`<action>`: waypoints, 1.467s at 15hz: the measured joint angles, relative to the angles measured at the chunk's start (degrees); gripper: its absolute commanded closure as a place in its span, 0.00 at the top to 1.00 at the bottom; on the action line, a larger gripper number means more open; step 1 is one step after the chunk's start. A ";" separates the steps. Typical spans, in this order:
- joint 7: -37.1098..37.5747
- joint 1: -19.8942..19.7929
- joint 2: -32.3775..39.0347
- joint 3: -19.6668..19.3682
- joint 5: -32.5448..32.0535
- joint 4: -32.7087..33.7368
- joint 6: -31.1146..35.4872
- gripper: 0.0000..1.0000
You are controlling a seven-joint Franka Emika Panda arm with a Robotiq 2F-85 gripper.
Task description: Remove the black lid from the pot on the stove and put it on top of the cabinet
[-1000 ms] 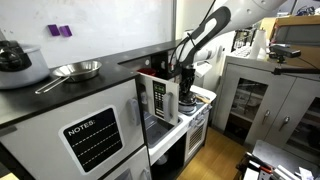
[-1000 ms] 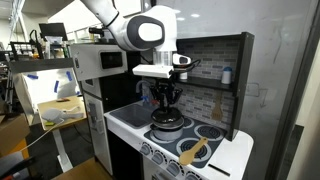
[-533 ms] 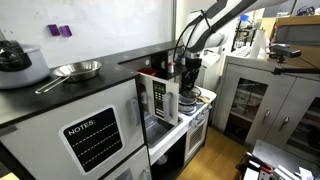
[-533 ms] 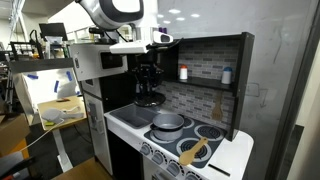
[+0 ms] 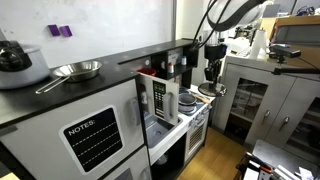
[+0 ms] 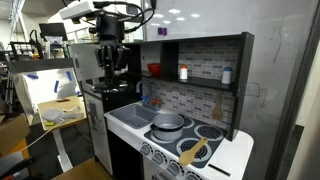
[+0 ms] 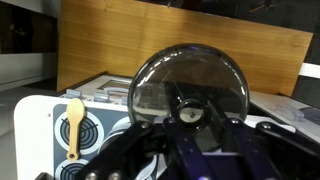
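Observation:
My gripper (image 7: 190,128) is shut on the centre knob of the black lid (image 7: 190,75), which fills the middle of the wrist view. In both exterior views the gripper (image 5: 212,68) (image 6: 111,62) hangs in the air, off to the side of the white stove (image 6: 140,118) and above its level. The steel pot (image 6: 168,122) stands open on the stove. The cabinet's flat black top (image 5: 95,90) lies away from the gripper, across the stove.
A steel pan (image 5: 76,70) and a big pale pot with a dark lid (image 5: 18,62) stand on the cabinet top. A wooden spoon (image 6: 195,150) lies on the stove. A grey glass-doored cupboard (image 5: 255,100) stands beside the gripper. Dark shelving (image 6: 195,70) rises behind the stove.
The gripper has lifted the black lid off the pot, raised it and carried it sideways away from the stove. The pot now stands open.

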 measured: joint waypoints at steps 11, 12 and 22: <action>2.78 4.60 -19.91 1.33 -0.79 -3.40 -4.14 0.08; 3.43 5.18 -19.80 1.68 -0.78 -2.84 -3.57 0.08; 6.62 8.18 -10.08 4.17 -0.77 11.07 -2.51 0.08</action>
